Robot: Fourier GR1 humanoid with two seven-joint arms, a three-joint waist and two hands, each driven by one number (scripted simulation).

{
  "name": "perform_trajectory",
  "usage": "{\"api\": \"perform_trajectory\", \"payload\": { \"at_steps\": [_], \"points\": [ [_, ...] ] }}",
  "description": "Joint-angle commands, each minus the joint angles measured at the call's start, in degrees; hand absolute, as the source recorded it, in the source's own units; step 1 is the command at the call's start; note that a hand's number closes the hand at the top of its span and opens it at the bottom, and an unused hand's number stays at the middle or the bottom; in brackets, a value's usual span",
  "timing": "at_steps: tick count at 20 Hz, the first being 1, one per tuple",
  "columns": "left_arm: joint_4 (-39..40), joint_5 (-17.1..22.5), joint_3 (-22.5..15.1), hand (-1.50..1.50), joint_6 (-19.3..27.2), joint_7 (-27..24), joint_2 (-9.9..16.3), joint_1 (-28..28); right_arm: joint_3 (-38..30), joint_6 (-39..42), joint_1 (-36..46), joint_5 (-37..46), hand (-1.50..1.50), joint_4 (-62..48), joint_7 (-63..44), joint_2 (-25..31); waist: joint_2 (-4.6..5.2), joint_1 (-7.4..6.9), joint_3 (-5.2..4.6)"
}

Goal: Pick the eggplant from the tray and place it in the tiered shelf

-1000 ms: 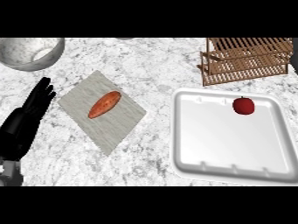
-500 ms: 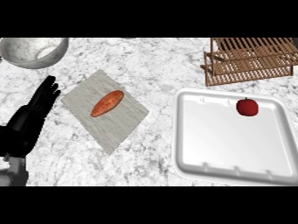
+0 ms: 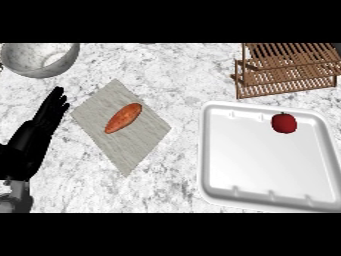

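Note:
A white tray point(image 3: 225, 170) lies at the right of the marble counter. In its far right part sits a small round red fruit point(image 3: 284, 123) with a dark stem; nothing purple or eggplant-shaped shows in the tray. The wooden tiered shelf point(image 3: 291, 70) stands behind the tray at the back right. My left hand point(image 3: 36, 135) rests open at the left edge, fingers straight and pointing up, far from the tray and touching nothing. My right hand does not show.
An orange, elongated vegetable point(image 3: 123, 118) lies on a grey mat point(image 3: 140, 145) left of centre. A grey bowl point(image 3: 40, 59) stands at the back left. Bare marble separates the mat and the tray.
The whole scene has slid slightly to the right in the view. The left hand keeps its open, upright pose.

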State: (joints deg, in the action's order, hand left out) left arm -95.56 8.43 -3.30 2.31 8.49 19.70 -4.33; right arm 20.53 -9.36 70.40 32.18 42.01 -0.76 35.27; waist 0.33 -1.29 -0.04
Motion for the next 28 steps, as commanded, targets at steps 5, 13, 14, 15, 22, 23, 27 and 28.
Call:
{"api": "perform_trajectory", "payload": {
  "at_steps": [5, 13, 14, 15, 22, 23, 27, 28],
  "points": [
    [0.1, -0.9, 1.0, 0.00, -0.7, 0.3, -0.6, 0.3, -0.6, 7.4, -0.1, 2.9, 1.50, -6.2, 5.2, -1.9, -0.18, 0.41, 0.02],
    [2.4, 0.3, 2.6, 0.00, -2.0, -0.6, -1.1, -1.5, -6.7, -6.4, -2.9, 4.9, 1.50, -11.7, -2.2, 0.4, -0.13, 0.92, 0.02],
    [0.3, -0.6, 1.3, 0.00, -2.5, -1.7, -1.1, 0.8, -7.1, -9.7, -2.7, 5.9, 1.50, -13.7, -4.2, 0.3, 0.00, 0.08, 0.04],
    [0.6, -0.3, 2.0, 0.00, -2.1, -0.3, -0.8, -0.9, -8.4, -11.5, -2.1, 5.5, 1.50, -13.2, -5.6, 1.2, -0.07, 0.47, 0.05],
    [1.9, -1.6, 1.9, 0.00, -1.5, 0.9, -1.0, -1.8, 7.6, 8.7, 1.0, 22.1, -1.50, -17.0, -4.7, 7.0, -0.29, 0.93, -0.04],
    [-1.7, -1.7, 0.1, 0.00, -1.0, 2.3, -2.4, -1.4, 2.7, 2.4, 2.0, 19.8, -1.50, -20.3, -12.0, 5.4, -0.03, -0.04, 0.04],
    [0.1, -2.3, 1.3, 0.00, -1.1, 0.7, -2.6, -0.7, -1.3, 1.6, 4.9, 18.2, -1.50, -19.4, -9.8, 6.9, -0.01, 0.12, 0.04],
    [0.6, -1.9, 1.7, 0.00, -2.1, -1.8, -2.4, 1.4, -1.9, -0.4, 3.5, 17.4, -1.50, -15.9, -12.5, 5.0, -0.34, 0.71, 0.01]
  ]
}}
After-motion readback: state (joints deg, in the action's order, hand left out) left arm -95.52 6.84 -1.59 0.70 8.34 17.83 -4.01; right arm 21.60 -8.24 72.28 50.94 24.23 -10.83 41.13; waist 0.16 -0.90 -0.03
